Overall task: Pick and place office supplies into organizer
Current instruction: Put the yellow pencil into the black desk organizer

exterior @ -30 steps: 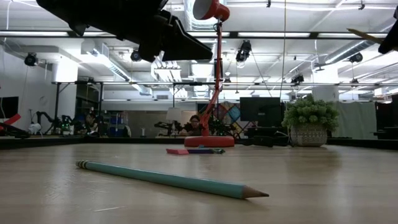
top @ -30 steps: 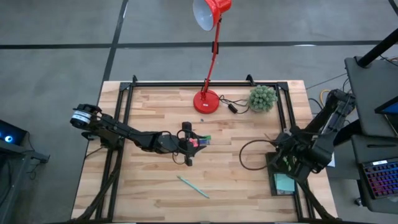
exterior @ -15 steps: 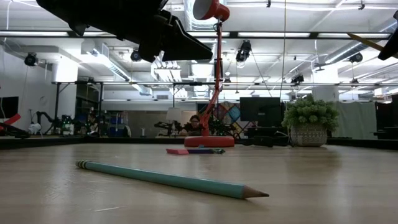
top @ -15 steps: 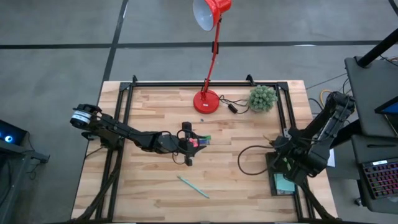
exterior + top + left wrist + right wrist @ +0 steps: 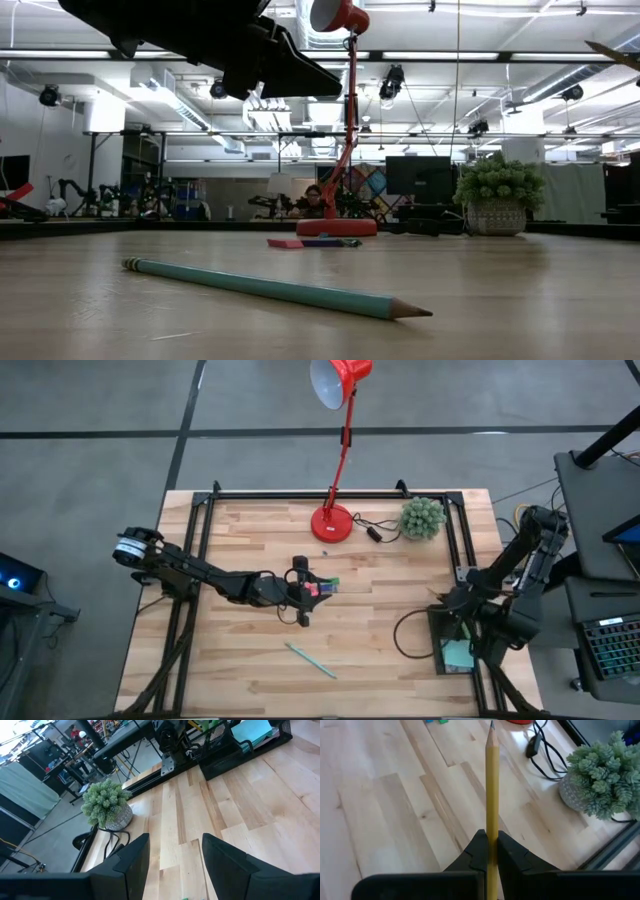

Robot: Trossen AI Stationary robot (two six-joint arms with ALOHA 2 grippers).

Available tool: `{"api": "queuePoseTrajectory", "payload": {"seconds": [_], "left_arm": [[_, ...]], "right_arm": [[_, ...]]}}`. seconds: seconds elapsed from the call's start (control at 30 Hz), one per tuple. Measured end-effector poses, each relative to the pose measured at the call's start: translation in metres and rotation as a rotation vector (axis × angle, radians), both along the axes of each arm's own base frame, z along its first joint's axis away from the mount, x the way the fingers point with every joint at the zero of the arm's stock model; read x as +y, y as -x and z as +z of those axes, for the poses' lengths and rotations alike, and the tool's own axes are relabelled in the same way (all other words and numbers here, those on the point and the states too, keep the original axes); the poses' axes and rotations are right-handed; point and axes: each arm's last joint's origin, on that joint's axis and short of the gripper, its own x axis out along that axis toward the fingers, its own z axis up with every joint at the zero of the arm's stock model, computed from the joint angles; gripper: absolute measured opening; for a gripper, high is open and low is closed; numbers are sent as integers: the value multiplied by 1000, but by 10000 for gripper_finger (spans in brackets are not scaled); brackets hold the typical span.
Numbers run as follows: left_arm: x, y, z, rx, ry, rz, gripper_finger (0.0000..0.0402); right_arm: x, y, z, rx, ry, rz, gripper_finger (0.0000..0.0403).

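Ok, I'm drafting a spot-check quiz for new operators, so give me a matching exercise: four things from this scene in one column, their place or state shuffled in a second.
Things:
1. yellow pencil
2. teal pencil
3. sticky-note pad
4. left gripper

Places or states:
A. lying loose on the wood near the table's front edge
B. clamped between the right gripper's shut fingers
C. open, over the small coloured pieces mid-table
D. inside the organizer

Pairs: 1-B, 2-A, 3-D, 4-C
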Motion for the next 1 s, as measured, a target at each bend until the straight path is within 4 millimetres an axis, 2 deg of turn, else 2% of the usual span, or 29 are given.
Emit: {"api": "queuePoseTrajectory", "payload": {"seconds": [0.2, 0.53, 1.0], "left_arm": [[0, 0, 0, 0, 0, 0, 167], [0, 0, 0, 5, -1, 0, 167], [0, 0, 0, 5, -1, 0, 167]], "right_arm": [[1, 3, -2, -40, 35, 45, 13], [-3, 10, -19, -50, 107, 82, 13], [-2, 11, -18, -60, 96, 81, 13]]}}
